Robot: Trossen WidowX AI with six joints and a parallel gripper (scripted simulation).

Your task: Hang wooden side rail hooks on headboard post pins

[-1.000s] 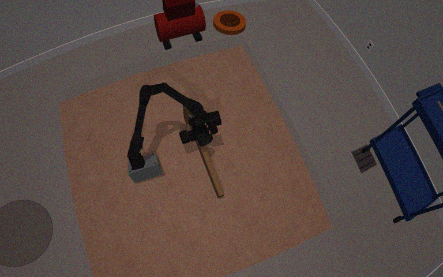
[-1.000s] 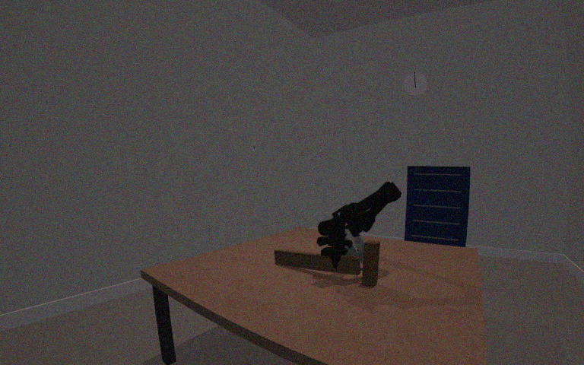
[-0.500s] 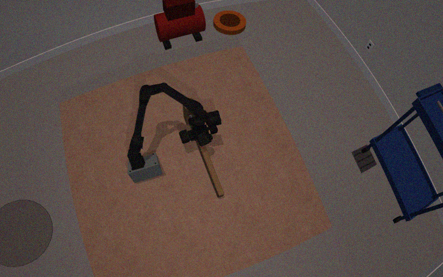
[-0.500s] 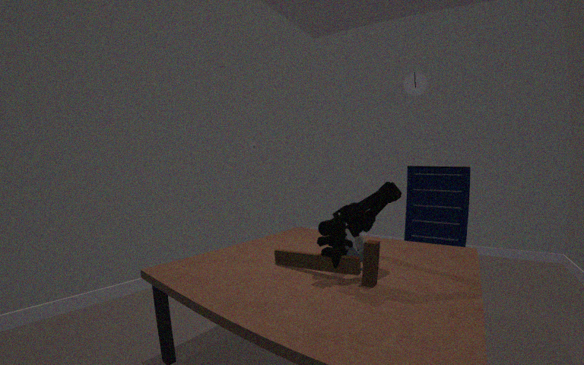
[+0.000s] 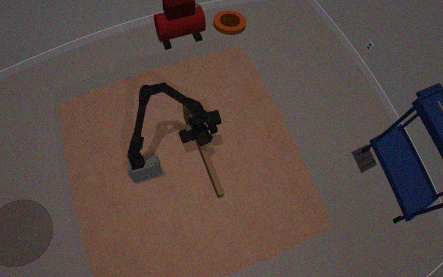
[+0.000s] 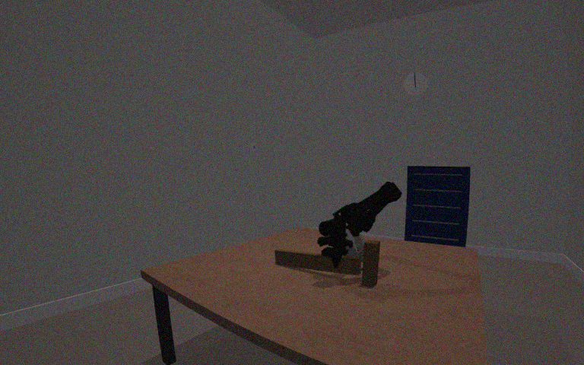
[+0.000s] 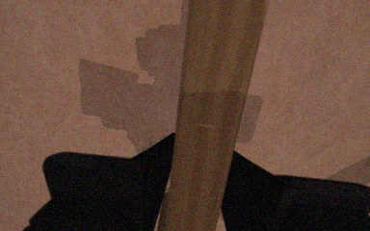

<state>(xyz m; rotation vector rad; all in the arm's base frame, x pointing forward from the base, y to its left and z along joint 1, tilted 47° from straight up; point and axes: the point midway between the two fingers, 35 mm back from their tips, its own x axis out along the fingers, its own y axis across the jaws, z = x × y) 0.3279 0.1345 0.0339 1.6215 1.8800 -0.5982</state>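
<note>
The wooden side rail [image 5: 213, 173] [image 6: 296, 259] [image 7: 212, 72] lies lengthwise under the arm. Its far end is low, at or just above the table [image 5: 261, 195] [image 6: 409, 318]. Its other end is close beside the upright headboard post [image 5: 186, 115] [image 6: 371, 263], which is partly hidden by the arm in the top view. My gripper [image 5: 199, 139] [image 6: 336, 263] [image 7: 193, 140] points down and is shut on the rail, near the post end, with a dark finger on each side. The steel hooks, the slot and the pins cannot be made out, so whether they are engaged cannot be told.
The arm's grey base [image 5: 146, 171] stands left of the rail in the top view. Off the table are a red cylindrical object [image 5: 181, 24], an orange ring [image 5: 242, 25], a blue cart [image 5: 401, 169] and a dark round disc [image 5: 24, 233]. A blue panel [image 6: 436, 198] stands behind the table.
</note>
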